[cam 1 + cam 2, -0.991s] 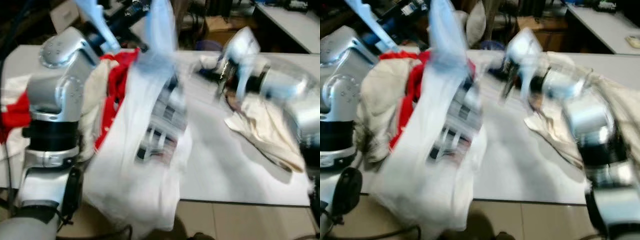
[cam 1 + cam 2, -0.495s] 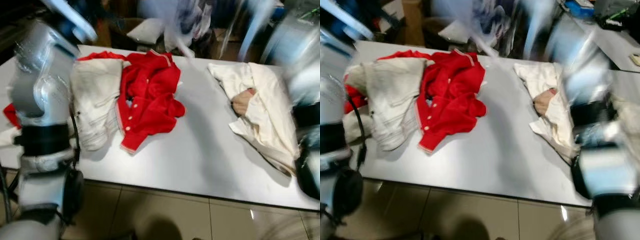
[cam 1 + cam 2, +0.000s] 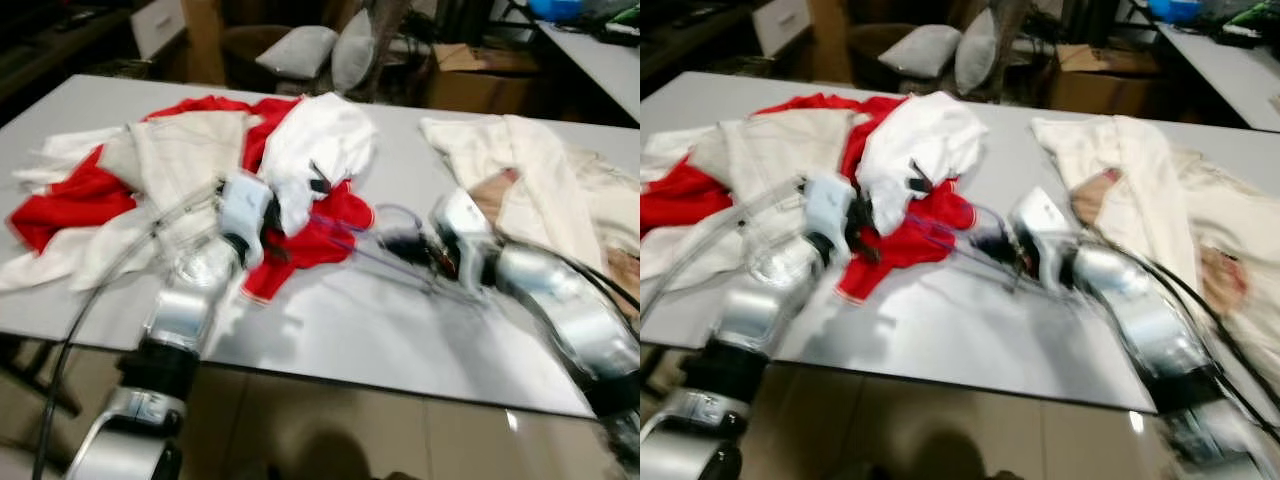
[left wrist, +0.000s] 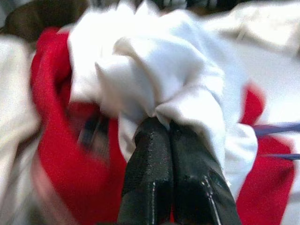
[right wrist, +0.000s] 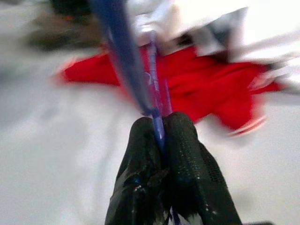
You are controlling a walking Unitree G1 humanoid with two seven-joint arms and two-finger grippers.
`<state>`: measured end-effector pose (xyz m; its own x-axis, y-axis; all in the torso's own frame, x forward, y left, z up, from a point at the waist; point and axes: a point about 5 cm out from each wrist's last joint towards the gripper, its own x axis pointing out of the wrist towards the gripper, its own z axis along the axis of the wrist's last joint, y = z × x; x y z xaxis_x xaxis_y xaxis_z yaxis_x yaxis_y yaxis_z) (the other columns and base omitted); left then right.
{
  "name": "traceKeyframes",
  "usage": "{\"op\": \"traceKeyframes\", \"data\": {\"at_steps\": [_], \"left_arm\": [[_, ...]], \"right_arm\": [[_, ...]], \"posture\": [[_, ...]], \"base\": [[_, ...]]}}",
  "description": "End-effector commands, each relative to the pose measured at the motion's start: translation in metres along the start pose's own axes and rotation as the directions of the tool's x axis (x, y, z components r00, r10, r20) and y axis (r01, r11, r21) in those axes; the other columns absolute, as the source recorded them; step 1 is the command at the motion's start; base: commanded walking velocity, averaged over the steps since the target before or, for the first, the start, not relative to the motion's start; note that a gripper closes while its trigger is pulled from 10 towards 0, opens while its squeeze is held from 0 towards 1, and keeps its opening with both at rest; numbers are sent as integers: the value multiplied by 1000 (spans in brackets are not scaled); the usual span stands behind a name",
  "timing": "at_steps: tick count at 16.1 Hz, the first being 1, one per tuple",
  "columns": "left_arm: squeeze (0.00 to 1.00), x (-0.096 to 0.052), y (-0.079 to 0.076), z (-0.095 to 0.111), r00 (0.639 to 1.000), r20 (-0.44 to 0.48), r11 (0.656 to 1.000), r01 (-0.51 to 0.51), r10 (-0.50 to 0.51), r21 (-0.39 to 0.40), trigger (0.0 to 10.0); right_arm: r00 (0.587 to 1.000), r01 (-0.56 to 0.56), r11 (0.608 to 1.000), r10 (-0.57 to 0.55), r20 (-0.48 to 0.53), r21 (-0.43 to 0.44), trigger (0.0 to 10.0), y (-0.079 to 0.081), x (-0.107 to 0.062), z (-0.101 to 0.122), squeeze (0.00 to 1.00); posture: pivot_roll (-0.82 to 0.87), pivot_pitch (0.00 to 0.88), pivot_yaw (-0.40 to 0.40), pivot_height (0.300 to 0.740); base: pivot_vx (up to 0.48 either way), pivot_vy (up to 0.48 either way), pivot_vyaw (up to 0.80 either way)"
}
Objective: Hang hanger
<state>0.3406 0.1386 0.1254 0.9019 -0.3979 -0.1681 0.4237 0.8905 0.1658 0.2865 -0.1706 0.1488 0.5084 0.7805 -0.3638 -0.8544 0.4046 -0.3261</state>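
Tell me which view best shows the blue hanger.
The right wrist view: the right gripper is shut on the blue hanger, large and close. Both eye views show it as thin blurred wire over the red garment; the left wrist view catches slivers.

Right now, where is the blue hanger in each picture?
Left eye view: blue hanger mid-table, between the two arms.
Right eye view: hanger just right of the red shirt.
Left wrist view: thin blue lines at the right edge.
Right wrist view: pinched in the right gripper, over red cloth.
Shared landmark: the red shirt.
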Motion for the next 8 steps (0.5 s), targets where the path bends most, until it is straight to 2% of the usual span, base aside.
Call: {"op": "traceKeyframes", "data": {"at_steps": [1,3,4,5,6,7,8], "left_arm": [[0,-3,7,-6,999,-14,999,-30,30,31,10000],[0,-7,18,-9,997,-23,994,-65,67,83,10000],[0,-8,24,-8,996,-15,990,-90,92,111,10000],[0,-10,36,-4,992,1,987,-129,130,99,10000],[0,-10,36,-4,992,1,987,-129,130,99,10000],[0,-16,34,-12,998,-25,986,-48,53,157,10000],[0,-19,32,-21,998,-60,983,-13,25,185,10000]], "right_arm": [[995,-103,995,103,-4,9,10000,18,-9,7,0],[982,-179,984,180,-62,26,10000,35,-32,7,0],[978,-187,982,190,-86,39,10000,39,-40,7,0],[976,-181,982,186,-110,58,10000,41,-57,8,0],[976,-181,982,186,-110,58,10000,41,-57,8,0],[981,-145,986,154,-116,76,10000,40,-76,19,0],[984,-124,989,132,-117,77,10000,38,-85,26,0]], "posture": [[-38,0,44,740],[-35,0,44,740],[-32,0,43,740],[-23,0,45,740],[-23,0,45,740],[-25,0,65,740],[-29,0,72,740]], "base": [[0,0,0],[0,0,0],[0,0,0],[0,0,0],[0,0,0],[0,0,0],[0,0,0]]}}
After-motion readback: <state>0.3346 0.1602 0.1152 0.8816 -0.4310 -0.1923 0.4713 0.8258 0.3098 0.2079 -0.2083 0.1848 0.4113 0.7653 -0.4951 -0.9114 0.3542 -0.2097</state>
